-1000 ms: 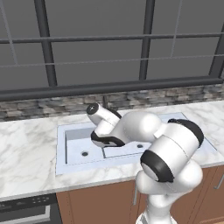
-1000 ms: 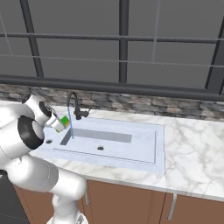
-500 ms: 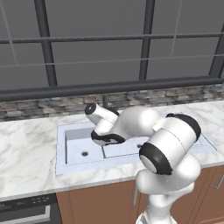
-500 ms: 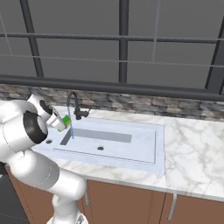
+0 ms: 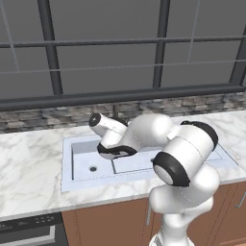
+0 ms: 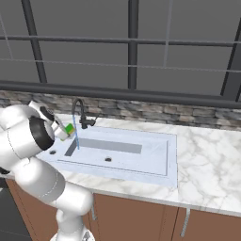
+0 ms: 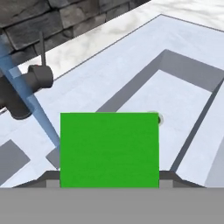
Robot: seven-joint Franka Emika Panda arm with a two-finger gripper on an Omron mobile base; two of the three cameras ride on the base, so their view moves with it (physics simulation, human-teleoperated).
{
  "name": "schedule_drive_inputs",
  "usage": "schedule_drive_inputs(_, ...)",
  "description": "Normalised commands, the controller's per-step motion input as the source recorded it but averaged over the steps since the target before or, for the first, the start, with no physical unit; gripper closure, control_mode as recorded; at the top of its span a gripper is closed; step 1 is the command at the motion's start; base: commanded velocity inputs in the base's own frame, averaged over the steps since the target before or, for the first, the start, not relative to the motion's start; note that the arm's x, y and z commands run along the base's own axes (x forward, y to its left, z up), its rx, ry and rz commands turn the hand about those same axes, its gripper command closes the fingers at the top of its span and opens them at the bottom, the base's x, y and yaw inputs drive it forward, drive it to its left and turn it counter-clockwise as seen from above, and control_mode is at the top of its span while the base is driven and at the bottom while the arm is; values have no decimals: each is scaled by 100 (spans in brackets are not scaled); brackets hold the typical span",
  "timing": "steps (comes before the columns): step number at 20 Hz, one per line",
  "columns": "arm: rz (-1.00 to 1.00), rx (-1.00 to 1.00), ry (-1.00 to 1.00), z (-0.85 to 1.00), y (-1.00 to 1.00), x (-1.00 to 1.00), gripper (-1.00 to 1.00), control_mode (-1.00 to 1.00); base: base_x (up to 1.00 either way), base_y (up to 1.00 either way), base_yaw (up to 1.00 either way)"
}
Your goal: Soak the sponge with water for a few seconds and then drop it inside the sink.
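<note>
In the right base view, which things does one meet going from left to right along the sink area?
Robot arm → sponge held in the hand → water → drain of the sink.

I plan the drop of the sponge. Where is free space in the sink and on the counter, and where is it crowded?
Free: the wide basin floor of the sink around its drain, and the marble counter right of it. Crowded: by the black faucet, where the water falls and the gripper holds the sponge beside the stream.
</note>
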Motion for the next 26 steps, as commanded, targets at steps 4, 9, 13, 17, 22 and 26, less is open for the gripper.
schedule_drive_inputs(4,0,0,0,0,4,0,100,-100,0,0,0)
schedule_drive_inputs(9,0,0,0,0,0,3,100,-100,0,0,0)
schedule_drive_inputs(13,0,0,0,-3,0,16,100,-100,0,0,0)
schedule_drive_inputs(17,0,0,0,-6,0,19,100,-100,0,0,0)
schedule_drive_inputs(22,0,0,0,-8,0,15,100,-100,0,0,0)
schedule_drive_inputs(26,0,0,0,-9,0,14,100,-100,0,0,0)
